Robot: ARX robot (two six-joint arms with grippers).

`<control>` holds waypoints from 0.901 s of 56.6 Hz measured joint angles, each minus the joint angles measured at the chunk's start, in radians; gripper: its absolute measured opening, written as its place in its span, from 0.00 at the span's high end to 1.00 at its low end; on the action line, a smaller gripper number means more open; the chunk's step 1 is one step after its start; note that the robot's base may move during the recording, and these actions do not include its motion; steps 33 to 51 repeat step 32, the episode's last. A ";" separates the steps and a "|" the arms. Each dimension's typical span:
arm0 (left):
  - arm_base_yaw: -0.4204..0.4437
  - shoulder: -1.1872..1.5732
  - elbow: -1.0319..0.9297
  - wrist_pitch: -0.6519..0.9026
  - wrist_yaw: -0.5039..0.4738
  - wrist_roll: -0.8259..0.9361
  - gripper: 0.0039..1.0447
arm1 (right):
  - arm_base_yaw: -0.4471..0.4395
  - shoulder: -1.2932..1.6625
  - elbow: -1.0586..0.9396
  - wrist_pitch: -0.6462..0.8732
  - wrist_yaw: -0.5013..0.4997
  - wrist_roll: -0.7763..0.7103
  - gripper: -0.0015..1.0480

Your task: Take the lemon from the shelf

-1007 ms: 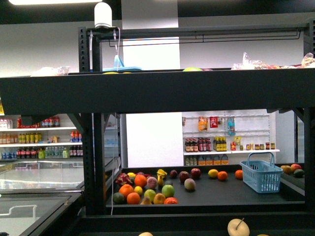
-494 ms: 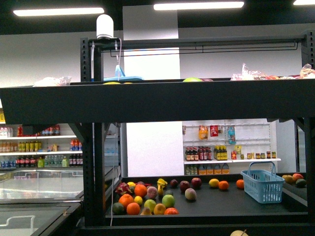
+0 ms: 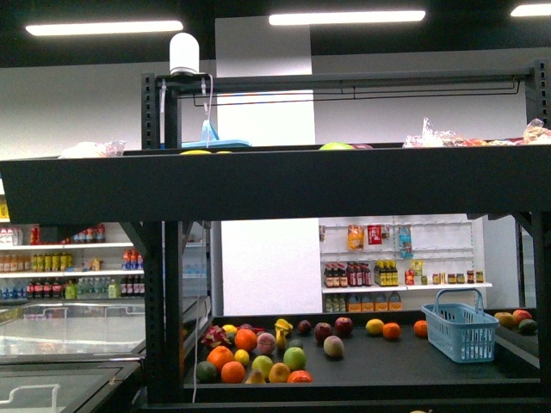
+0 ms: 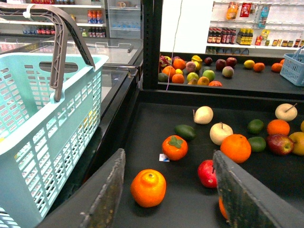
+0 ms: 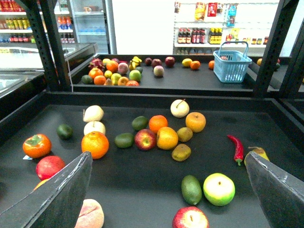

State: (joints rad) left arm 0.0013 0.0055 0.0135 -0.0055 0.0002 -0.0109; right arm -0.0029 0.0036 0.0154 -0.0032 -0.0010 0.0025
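Note:
The lemon (image 5: pixel 167 137) is a yellow oval fruit lying in a cluster on the near tier of the black shelf (image 5: pixel 142 185), between a red apple (image 5: pixel 145 139) and a brown kiwi (image 5: pixel 185 134). My right gripper (image 5: pixel 167 155) is open and empty, hovering just short of the lemon, with a little dark tier between them. In the left wrist view the lemon (image 4: pixel 299 143) is cut by the edge, far off to one side. My left gripper (image 4: pixel 168 153) is open and empty above a mandarin (image 4: pixel 148 188) and a persimmon (image 4: pixel 175 147). Neither gripper shows in the front view.
A teal basket (image 4: pixel 42 133) stands beside the left gripper. Oranges (image 5: pixel 95 144), a green apple (image 5: pixel 219 188), an avocado (image 5: pixel 191 189) and a red chilli (image 5: pixel 236 147) lie around. The shelf's upper tier (image 3: pixel 275 182) and uprights (image 5: pixel 273 47) frame the space. A farther tier holds more fruit and a blue basket (image 3: pixel 463 327).
The front view has risen: the shelf and far fruit sit lower in the picture, ceiling lights have appeared, and the pale fruit at the bottom edge has dropped out of view.

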 joint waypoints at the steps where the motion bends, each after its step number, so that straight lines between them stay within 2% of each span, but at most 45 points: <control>1: 0.000 0.000 0.000 0.000 0.000 0.000 0.36 | 0.000 0.000 0.000 0.000 0.000 0.000 0.07; 11: 0.000 0.000 0.000 0.000 0.000 0.001 0.06 | 0.000 0.000 0.000 0.000 0.000 0.000 0.07; 51: 0.000 0.000 0.000 0.000 0.000 0.002 0.07 | 0.000 0.000 0.000 0.000 0.000 0.000 0.07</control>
